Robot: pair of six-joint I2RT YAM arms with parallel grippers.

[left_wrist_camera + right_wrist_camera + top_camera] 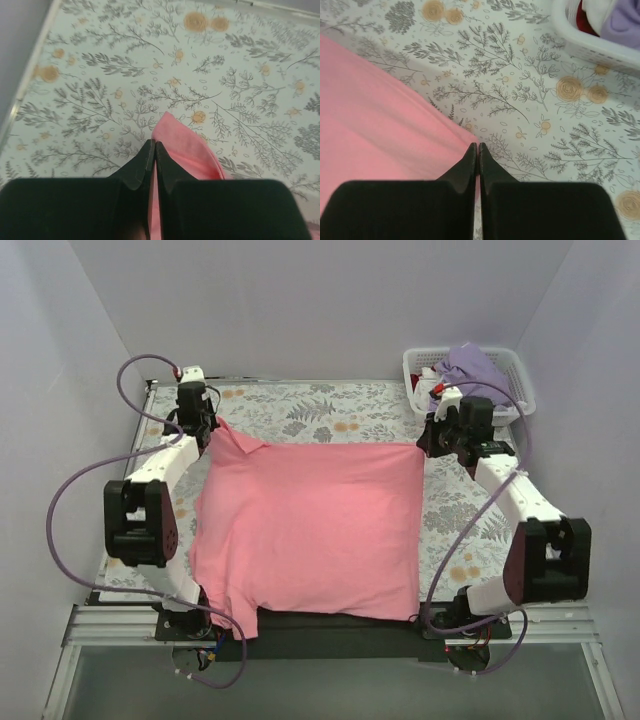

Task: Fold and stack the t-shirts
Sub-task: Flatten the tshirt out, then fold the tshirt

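Pink shirt (pixel 310 530): held up spread above table (pixel 320 405), centre, between arms.
Left tool (pixel 155 145): pinched together on far left corner, cloth showing between.
Right tool (pixel 478 147): pressed together at far right corner, seemingly on hem.
Lavender shirt (pixel 475 365): bunched in basket (pixel 413 375).
Handling: cloth likely light and limp, sags and creases; best held at corners or hem.
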